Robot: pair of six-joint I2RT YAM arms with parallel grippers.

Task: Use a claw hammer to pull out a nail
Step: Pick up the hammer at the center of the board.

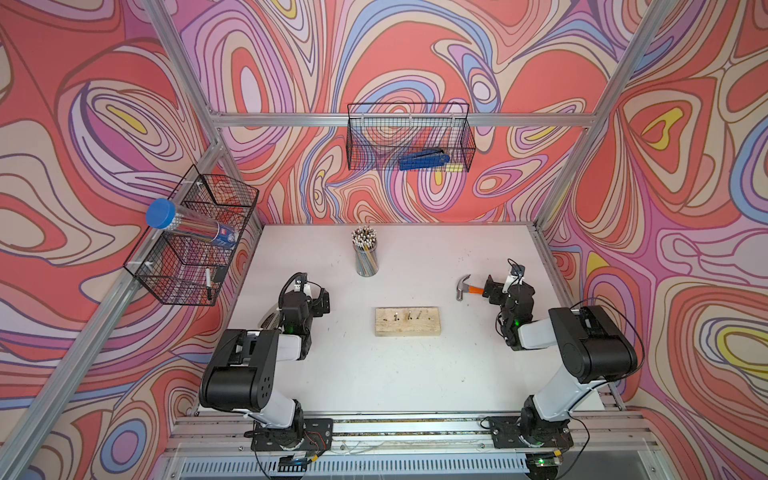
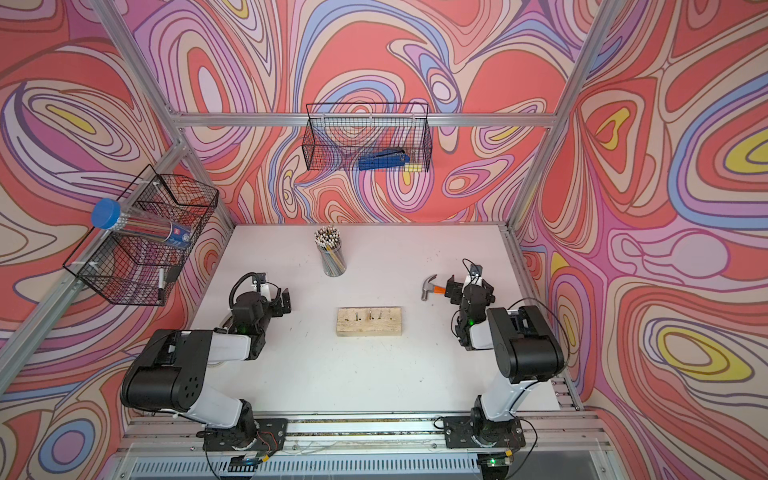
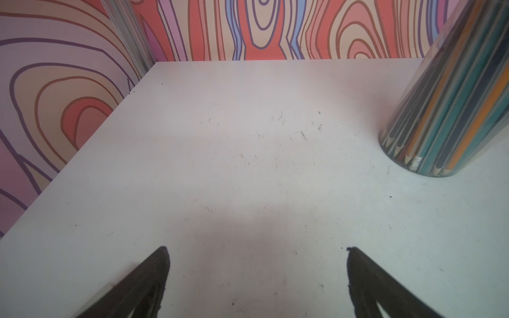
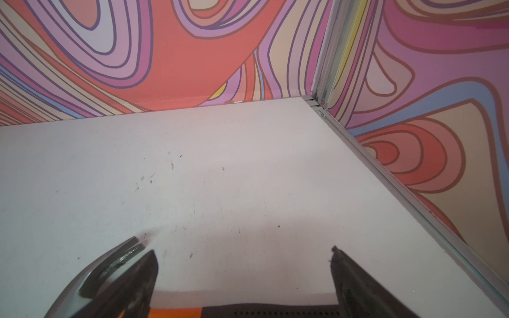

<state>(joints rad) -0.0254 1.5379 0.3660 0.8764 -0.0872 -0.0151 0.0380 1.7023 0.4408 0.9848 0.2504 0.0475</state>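
The white worktop [image 1: 374, 374] carries the block, the pencil cup and the hammer. The left arm [image 1: 249, 361] is folded near the left edge and the right arm [image 1: 582, 349] near the right edge. Two wire baskets hang off the frame, clear of the worktop: the one on the back rail [image 1: 374, 124] holds a blue tool [image 1: 422, 160]; the one on the left rail [image 1: 174, 286] holds a clear tube with a blue cap [image 1: 195, 228].

A wooden block [image 1: 407, 329] lies at the middle of the worktop, long side parallel to the near edge; a row of nails [image 1: 409, 315] stands in its top face, some leaning. A clear cup of pencils [image 1: 365, 259] stands upright toward the far edge, beyond the block; the left wrist view shows it off to one side [image 3: 451, 110].

The claw hammer [image 1: 463, 286] lies flat toward the right edge, beyond the block's right end, apart from it; its silver head points toward the middle of the worktop and its orange handle runs under the right jaws. In the right wrist view the right jaws are spread wide and grasp nothing; the handle [image 4: 176, 312] crosses the gap from finger to finger; the head and forked claw [image 4: 110, 269] sit just outside one finger; whether that finger touches the head I cannot tell.

The left jaws are also spread wide, over bare worktop, holding nothing.
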